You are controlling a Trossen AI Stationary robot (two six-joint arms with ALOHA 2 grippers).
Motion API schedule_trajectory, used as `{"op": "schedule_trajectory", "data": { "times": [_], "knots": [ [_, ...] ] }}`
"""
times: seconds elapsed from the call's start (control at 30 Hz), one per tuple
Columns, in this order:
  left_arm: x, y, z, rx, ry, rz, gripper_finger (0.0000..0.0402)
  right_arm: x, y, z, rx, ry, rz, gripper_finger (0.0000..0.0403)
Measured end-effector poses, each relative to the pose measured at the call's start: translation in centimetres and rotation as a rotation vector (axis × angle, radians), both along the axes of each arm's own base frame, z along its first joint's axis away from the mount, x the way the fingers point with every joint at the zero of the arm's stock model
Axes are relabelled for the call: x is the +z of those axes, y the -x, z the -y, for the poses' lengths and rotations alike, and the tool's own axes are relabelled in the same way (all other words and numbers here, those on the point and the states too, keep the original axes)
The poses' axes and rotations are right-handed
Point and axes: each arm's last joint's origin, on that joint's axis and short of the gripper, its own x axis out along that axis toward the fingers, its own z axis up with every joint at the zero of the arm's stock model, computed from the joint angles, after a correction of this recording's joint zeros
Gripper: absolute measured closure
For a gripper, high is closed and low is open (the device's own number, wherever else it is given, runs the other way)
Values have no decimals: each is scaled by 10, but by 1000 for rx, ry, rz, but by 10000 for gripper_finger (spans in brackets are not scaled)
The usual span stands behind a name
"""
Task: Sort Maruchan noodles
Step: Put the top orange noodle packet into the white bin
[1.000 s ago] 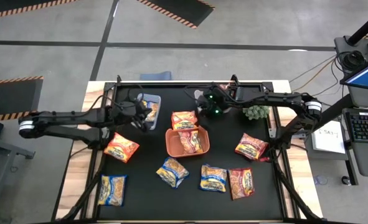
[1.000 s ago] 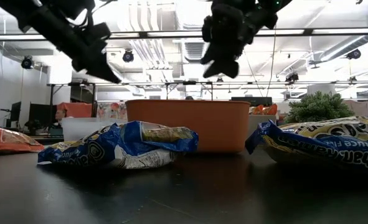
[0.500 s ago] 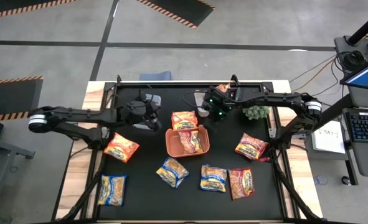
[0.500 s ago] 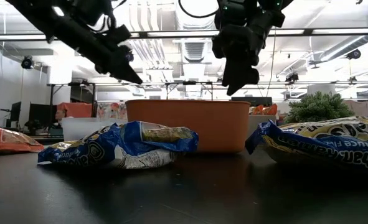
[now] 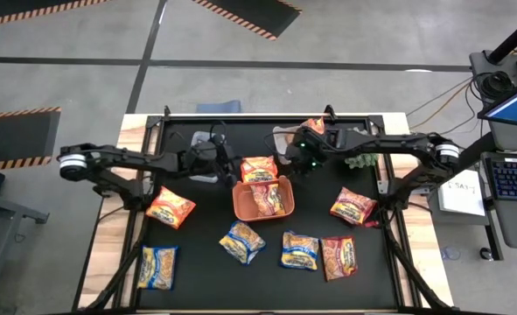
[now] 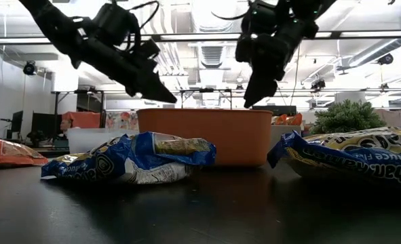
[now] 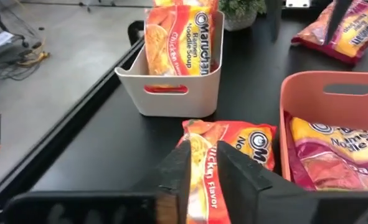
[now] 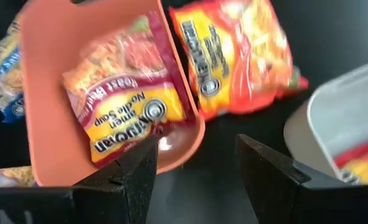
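Hovering near the table's [image 5: 389, 289] far edge, my left gripper [image 7: 199, 171] hangs above an orange noodle packet [image 7: 230, 146] beside the orange bin [image 5: 262, 199]; fingers narrowly apart, gripping nothing. My right gripper [image 8: 196, 165], fingers apart, hovers nearby.

Grey concrete floor [image 5: 83, 35] with hazard-striped mats [image 5: 249, 13]; bright ceiling lights [image 6: 207, 13]; laptop [image 5: 513, 109] at side.

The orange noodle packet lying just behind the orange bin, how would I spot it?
Find the orange bin in the middle of the black table. Directly behind its far rim, between it and the white bin, lies the orange packet. Unlike the packets inside either bin, it lies flat on the bare tabletop, with both arms hovering near it.
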Motion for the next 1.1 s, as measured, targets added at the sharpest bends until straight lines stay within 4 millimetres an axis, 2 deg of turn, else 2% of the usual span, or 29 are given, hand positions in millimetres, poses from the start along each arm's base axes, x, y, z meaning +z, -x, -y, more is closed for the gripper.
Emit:
{"op": "schedule_trajectory", "data": {
  "times": [0.23,0.4,0.7,0.93,1.1],
  "knots": [
    [-14,-6,-18,49,17,6,264,18,22,1,68,180,330,200],
    [-19,-17,-34,86,49,-5,237,36,36,8,56,295,523,200],
    [-33,-26,-55,-4,168,-229,235,55,49,19,85,368,626,200],
    [-25,-25,-65,-77,206,-302,235,49,48,21,104,387,600,200],
    [-31,-23,-77,-111,263,-288,235,49,48,23,132,368,608,200]
  ]
}}
